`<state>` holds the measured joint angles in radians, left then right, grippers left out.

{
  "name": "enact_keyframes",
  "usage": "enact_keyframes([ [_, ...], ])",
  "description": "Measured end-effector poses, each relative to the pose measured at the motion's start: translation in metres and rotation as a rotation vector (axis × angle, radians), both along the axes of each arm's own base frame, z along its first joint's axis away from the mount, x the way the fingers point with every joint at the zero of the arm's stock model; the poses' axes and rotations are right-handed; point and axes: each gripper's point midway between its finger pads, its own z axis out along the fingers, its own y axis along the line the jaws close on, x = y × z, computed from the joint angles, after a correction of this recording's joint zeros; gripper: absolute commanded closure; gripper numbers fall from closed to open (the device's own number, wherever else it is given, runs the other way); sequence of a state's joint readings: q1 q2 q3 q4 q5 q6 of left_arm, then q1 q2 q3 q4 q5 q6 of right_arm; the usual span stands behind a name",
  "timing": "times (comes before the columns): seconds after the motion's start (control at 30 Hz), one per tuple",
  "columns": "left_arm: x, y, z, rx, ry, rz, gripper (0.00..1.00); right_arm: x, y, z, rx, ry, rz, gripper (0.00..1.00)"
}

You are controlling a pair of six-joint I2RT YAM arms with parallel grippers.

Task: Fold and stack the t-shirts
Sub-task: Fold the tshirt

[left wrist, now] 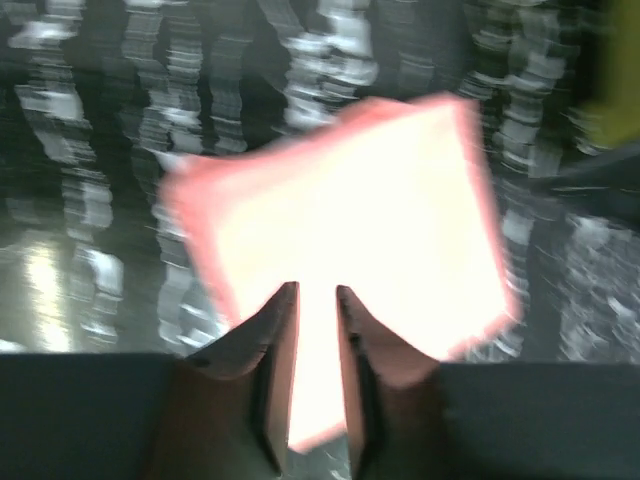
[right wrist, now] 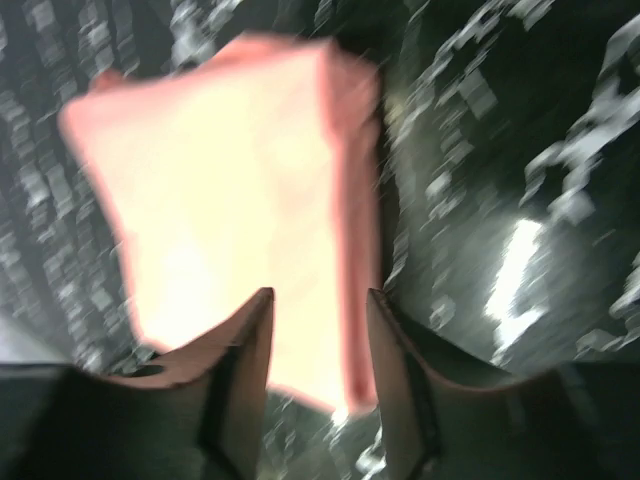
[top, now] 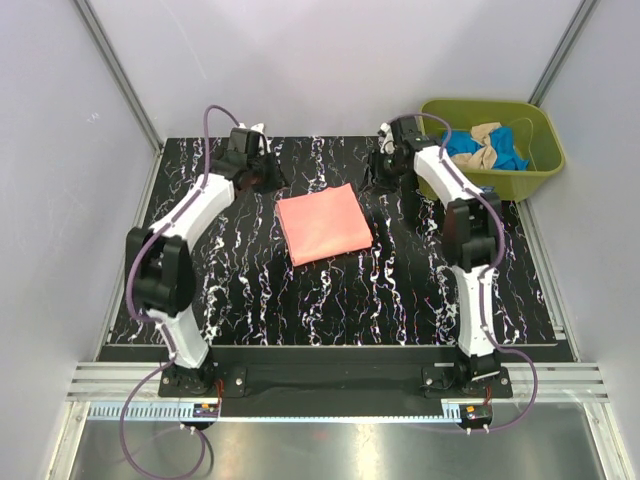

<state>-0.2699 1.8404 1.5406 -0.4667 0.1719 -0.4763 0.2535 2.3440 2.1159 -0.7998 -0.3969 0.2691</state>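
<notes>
I am looking down at the black marbled table (top: 330, 300), where 1 pink t-shirt (top: 323, 224) is lying folded into a neat, slightly turned square near the middle. Both arms are reaching toward the far side of the table, 1 on each side of that shirt.

The left gripper (top: 268, 176) is hovering just off the shirt's far left corner. Through its wrist camera I am seeing its fingers (left wrist: 275, 350) standing a narrow slit apart, with nothing pinched between them. The pink cloth is only showing through the gap from below, blurred.

The right gripper (top: 378, 178) is hanging near the shirt's far right corner. Its fingers (right wrist: 245, 370) are spread noticeably wider than the left pair, and they are gripping nothing either. The folded edge of the shirt is lying under them, also blurred.

At the far right corner a green tub (top: 545, 150) is sitting just beside the right arm. In it 2 more shirts are lying crumpled together, a blue t-shirt (top: 508, 157) and a beige t-shirt (top: 486, 140), with the beige one resting partly on top of the blue.
</notes>
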Motion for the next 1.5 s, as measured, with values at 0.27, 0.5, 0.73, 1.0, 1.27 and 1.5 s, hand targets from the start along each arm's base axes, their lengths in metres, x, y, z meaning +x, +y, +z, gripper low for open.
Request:
enact_keyframes([
  [0.27,-0.072,-0.061,-0.025,-0.256,0.088,-0.114,0.93,-0.086,0.056,0.032,0.294,0.122,0.093,1.00],
  [0.5,-0.100,-0.062,-0.113,-0.284,0.325,-0.086,0.94,-0.118,0.099,0.000,0.427,0.260,0.174,1.00],
  [0.73,-0.106,-0.060,-0.123,-0.301,0.328,-0.092,0.96,-0.135,0.105,-0.030,0.436,0.343,0.252,1.00],
  [1.0,-0.108,-0.054,-0.130,-0.271,0.323,-0.114,0.95,-0.129,0.067,-0.051,0.422,0.361,0.218,1.00],
  [1.27,-0.112,-0.055,-0.112,-0.229,0.318,-0.160,0.63,-0.134,0.040,-0.056,0.359,0.370,0.195,1.00],
  [1.5,-0.098,-0.088,-0.050,-0.341,0.195,-0.203,0.75,-0.150,0.079,-0.022,0.382,0.321,0.283,1.00],
])
